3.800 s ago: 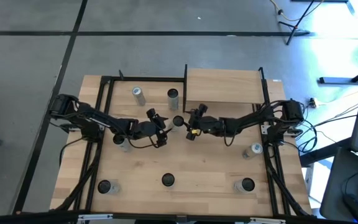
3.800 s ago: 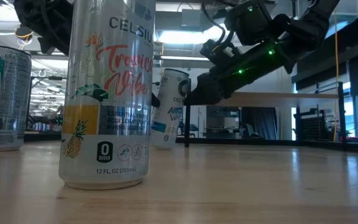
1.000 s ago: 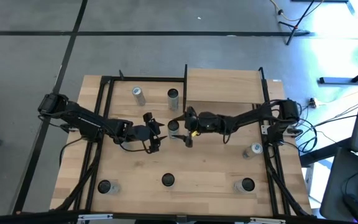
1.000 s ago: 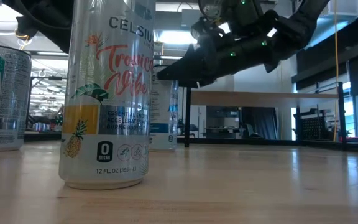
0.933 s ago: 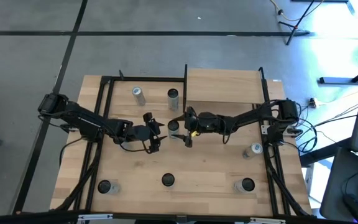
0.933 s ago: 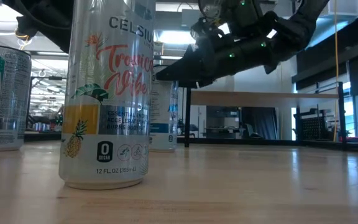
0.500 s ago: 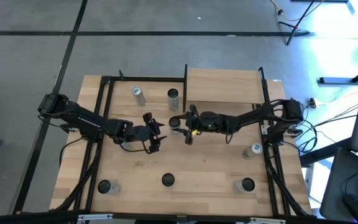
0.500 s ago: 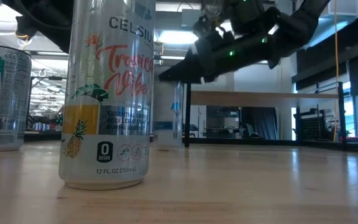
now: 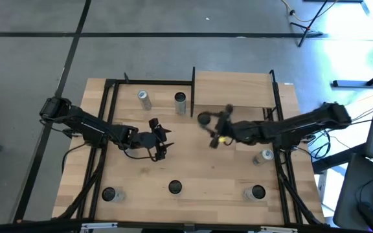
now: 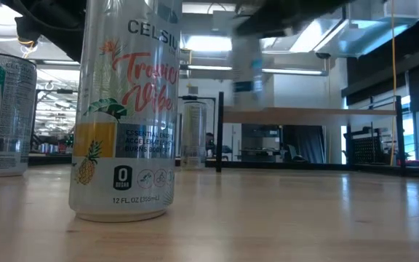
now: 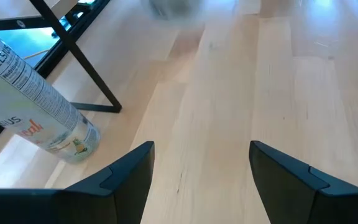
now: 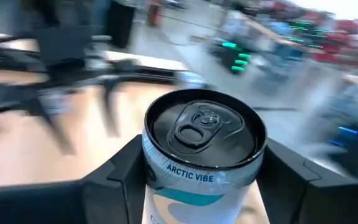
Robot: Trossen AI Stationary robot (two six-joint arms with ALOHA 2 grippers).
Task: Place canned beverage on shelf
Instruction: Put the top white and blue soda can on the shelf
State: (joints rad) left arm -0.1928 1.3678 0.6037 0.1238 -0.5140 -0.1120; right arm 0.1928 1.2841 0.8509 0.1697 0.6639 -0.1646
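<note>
My right gripper (image 9: 207,123) is shut on a white can with a black top, the "Arctic Vibe" can (image 12: 202,140). It holds the can in the air just off the near left corner of the shelf (image 9: 233,89), a raised light-wood board on black posts. The can shows blurred and high up in the low view (image 10: 247,67). My left gripper (image 9: 163,140) is open and empty over the table's middle left, its fingers spread in the left wrist view (image 11: 201,180). My right gripper pinches the can's side wall just below the top rim (image 12: 146,169) between its two fingers, one finger (image 12: 114,180) on each side. The fingers come about level from the table's right side. The can stands upright, lifted clear of the table.
Two cans (image 9: 144,98) (image 9: 180,100) stand left of the shelf at the back. One can (image 9: 262,156) stands at the right, and three stand along the near edge (image 9: 109,194) (image 9: 175,188) (image 9: 258,192). The near middle one fills the low view (image 10: 126,109).
My right gripper has lifted the can off the table and carried it up, toward the table's right and far edges, up to the shelf's near left corner. The can has stayed upright. The right arm has swung outward. My left arm has drawn back a little.
</note>
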